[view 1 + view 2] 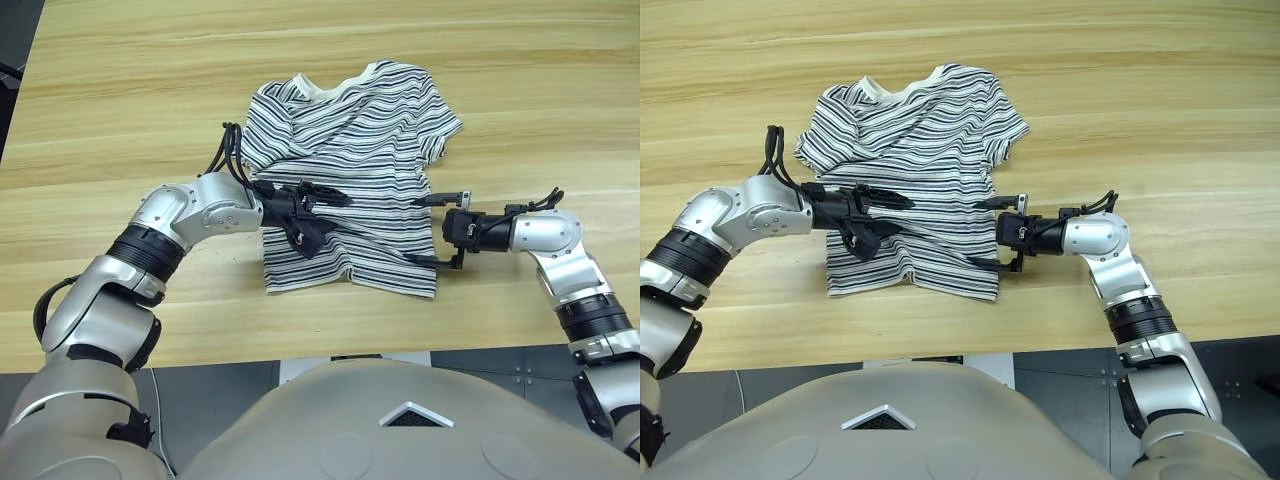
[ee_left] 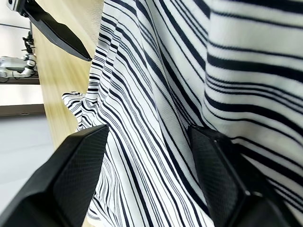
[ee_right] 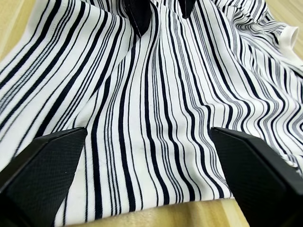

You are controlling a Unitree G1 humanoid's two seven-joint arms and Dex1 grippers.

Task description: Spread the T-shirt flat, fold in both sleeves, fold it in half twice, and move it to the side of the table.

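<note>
Left gripper (image 1: pixel 316 212) stands open, shirt (image 1: pixel 370 120) beneath it; right gripper (image 1: pixel 432 230), facing it, stands open, shirt's edge just ahead.

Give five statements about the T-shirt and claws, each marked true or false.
1. The striped T-shirt lies on a wooden table. True.
2. The T-shirt is folded in half. False: it lies at full length, rumpled.
3. The left claw and right claw are both open. True.
4. The collar faces the robot. False: the collar is at the far end, the hem nearest.
5. The right claw grips a sleeve. False: it is open at the shirt's right edge.
</note>
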